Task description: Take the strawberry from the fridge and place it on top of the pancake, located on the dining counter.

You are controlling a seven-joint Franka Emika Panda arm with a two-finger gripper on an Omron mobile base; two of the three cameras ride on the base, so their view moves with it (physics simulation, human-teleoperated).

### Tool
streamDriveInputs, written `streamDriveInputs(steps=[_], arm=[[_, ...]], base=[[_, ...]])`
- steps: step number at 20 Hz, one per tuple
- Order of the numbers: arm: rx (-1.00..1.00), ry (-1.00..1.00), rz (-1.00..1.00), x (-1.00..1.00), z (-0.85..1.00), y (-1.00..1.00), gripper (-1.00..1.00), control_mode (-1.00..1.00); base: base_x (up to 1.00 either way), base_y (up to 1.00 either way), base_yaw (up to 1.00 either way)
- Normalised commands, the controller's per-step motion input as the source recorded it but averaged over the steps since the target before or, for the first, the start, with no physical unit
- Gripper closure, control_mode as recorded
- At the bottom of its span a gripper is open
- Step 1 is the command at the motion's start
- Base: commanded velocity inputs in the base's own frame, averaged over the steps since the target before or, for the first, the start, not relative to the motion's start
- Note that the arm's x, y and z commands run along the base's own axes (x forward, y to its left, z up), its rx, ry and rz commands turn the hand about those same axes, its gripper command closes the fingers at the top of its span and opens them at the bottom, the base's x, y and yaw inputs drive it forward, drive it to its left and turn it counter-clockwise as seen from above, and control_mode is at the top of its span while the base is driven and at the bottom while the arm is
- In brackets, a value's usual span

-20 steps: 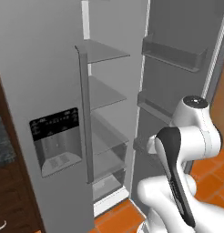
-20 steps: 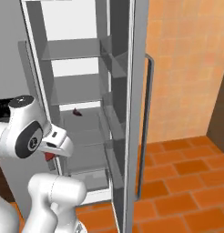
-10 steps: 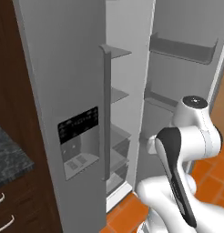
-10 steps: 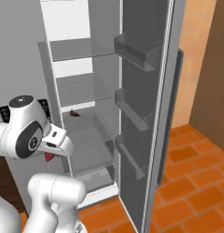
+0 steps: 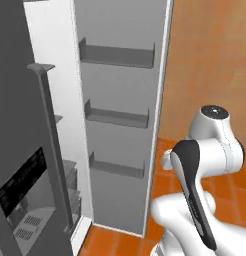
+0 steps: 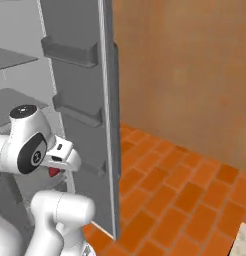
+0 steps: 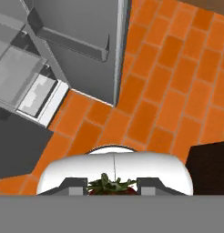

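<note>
With the strawberry [image 7: 111,185] clamped between its fingers [image 7: 73,186], the fridge [image 5: 115,125] stands open.

A rendered home kitchen: open grey fridge [image 5: 115,150] with door shelves, orange tile floor [image 6: 180,195].

Orange brick floor [image 6: 170,190], tan wall [image 6: 195,70]

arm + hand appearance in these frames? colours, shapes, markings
Glossy white rounded arm links with dark grey to black joint covers and a black disc cap on the top joint. Angular white hand with dark trim beneath. No cables or lettering visible.
</note>
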Motion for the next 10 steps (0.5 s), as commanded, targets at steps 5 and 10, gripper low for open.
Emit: streamDriveInputs(steps=[5, 10], arm=[[0.00, 0.00, 0.00, 0.00, 0.00, 0.00, 1.00, 1.00], [0.00, 0.00, 0.00, 0.00, 0.00, 0.00, 1.00, 1.00]], base=[[0.04, -0.10, -0.87], [0.29, -0.40, -0.74]])
